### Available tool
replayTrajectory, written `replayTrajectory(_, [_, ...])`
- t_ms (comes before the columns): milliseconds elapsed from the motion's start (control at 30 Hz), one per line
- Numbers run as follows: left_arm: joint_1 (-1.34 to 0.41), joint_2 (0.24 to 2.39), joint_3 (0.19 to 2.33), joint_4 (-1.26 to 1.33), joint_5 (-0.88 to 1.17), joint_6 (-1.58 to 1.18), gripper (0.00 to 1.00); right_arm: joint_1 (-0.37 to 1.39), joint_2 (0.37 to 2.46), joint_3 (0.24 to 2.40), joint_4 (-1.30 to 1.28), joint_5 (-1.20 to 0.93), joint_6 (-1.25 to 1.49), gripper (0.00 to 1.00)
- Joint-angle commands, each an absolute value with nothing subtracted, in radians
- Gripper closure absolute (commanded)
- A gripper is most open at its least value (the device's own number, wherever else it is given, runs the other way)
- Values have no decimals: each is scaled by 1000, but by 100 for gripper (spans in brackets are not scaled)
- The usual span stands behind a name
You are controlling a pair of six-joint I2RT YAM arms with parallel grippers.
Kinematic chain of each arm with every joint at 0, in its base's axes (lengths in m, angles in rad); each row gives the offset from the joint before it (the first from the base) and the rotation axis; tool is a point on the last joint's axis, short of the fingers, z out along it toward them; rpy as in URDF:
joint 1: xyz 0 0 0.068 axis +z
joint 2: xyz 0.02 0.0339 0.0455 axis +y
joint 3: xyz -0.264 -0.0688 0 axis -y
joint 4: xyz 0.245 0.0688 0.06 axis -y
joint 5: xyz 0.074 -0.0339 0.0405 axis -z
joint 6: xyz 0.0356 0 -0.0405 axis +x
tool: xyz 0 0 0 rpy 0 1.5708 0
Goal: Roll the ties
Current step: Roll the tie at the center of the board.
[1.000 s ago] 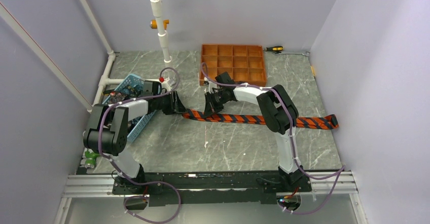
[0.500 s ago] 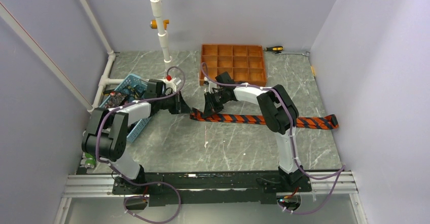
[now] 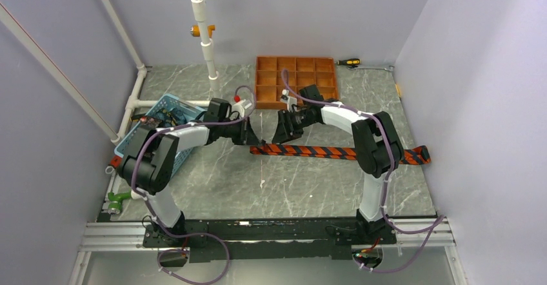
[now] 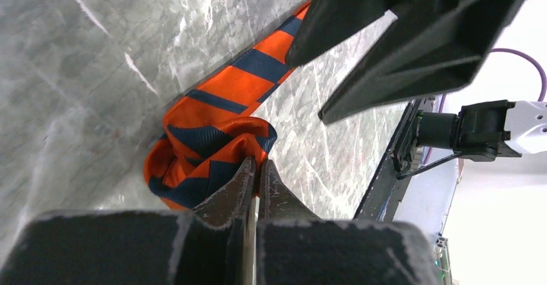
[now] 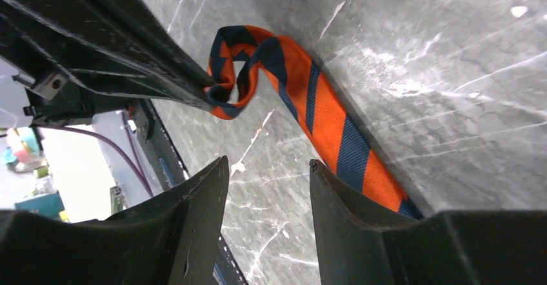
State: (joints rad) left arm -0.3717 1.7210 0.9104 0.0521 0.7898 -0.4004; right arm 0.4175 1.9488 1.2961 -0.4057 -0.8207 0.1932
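The striped tie [image 3: 335, 151] is lying stretched across the marble table [image 3: 213, 182], with its left end curling into a small loop. The left gripper [image 4: 258, 166] is pinching that curled end, its jaws nearly together on the fabric. The right gripper [image 5: 268, 169] is hovering close beside the loop, its jaws standing apart and gripping nothing.

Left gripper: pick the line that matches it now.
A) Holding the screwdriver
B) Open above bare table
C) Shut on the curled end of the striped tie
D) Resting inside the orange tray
C: in the left wrist view the left gripper has its jaws pressed together on the curled end of the striped tie.
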Motion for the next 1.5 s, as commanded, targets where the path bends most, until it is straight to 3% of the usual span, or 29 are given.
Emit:
replayTrajectory(0, [-406, 1794, 968, 132, 822, -451, 95, 424, 1936, 1256, -370, -895, 229, 48])
replayTrajectory(133, [-414, 1868, 986, 201, 853, -518, 89, 419, 1944, 1238, -341, -894, 251, 48])
replayTrajectory(367, [-409, 1969, 1022, 151, 859, -571, 55, 419, 1984, 1253, -335, -856, 269, 48])
replayTrajectory(433, [-402, 1977, 1014, 157, 855, -590, 56, 419, 1991, 1259, -338, -836, 273, 51])
replayTrajectory(667, [-391, 1987, 989, 213, 881, -626, 79, 432, 2016, 1281, -316, -798, 310, 58])
replayTrajectory(800, [-390, 1990, 990, 212, 884, -621, 82, 445, 2039, 1308, -308, -791, 326, 59])
replayTrajectory(1067, [-389, 1985, 986, 218, 887, -616, 83, 464, 2078, 1335, -306, -789, 327, 66])
replayTrajectory(1367, [-389, 1952, 964, 246, 894, -607, 83, 466, 2092, 1327, -364, -659, 256, 98])
replayTrajectory(1467, [-389, 1912, 954, 275, 914, -577, 71, 465, 2088, 1328, -373, -650, 244, 100])
